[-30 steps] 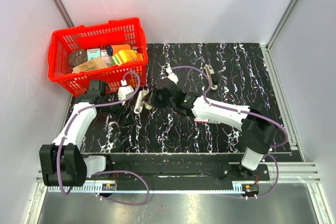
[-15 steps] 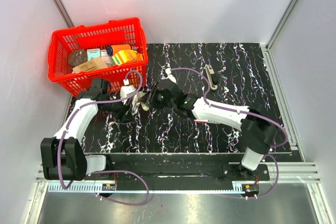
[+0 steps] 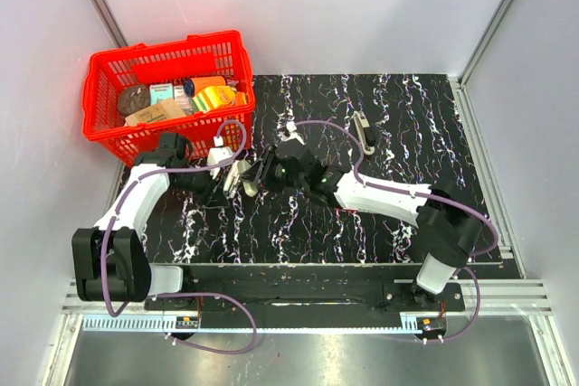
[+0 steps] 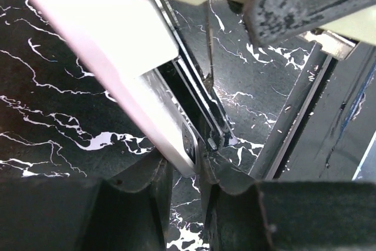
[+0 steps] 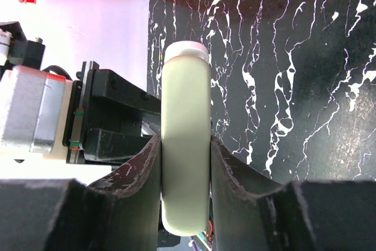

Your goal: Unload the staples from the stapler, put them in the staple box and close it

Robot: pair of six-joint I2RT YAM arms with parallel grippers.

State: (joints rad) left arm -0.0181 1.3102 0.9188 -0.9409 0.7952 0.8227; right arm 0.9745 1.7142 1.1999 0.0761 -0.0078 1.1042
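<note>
The unloading step is under way, with both arms meeting over the left-centre of the black marbled counter [image 3: 407, 133], just in front of the red basket [image 3: 109, 137]. The right claw [image 5: 185, 140] is gripping the stapler [image 3: 242, 175] across its cream-beige shell. Its two fingers are pressing flat on either side of the body and holding it lifted off the counter. The left claw [image 4: 185, 171] is facing it from the other side. Its fingers are narrowed to a slim gap and appear to be pinching the tip of the stapler's opened light-coloured arm, with the dark metal rail lying free beside it in the left wrist view. Whether any staples are sitting in that rail cannot be told from here.

The likely next move is a pull by the left claw on that opened arm, to get at the rail. The right claw needs to be holding the shell firm without twisting. A sideways tug could be jamming the rail or slipping the light-coloured arm out of the pinch.
</note>
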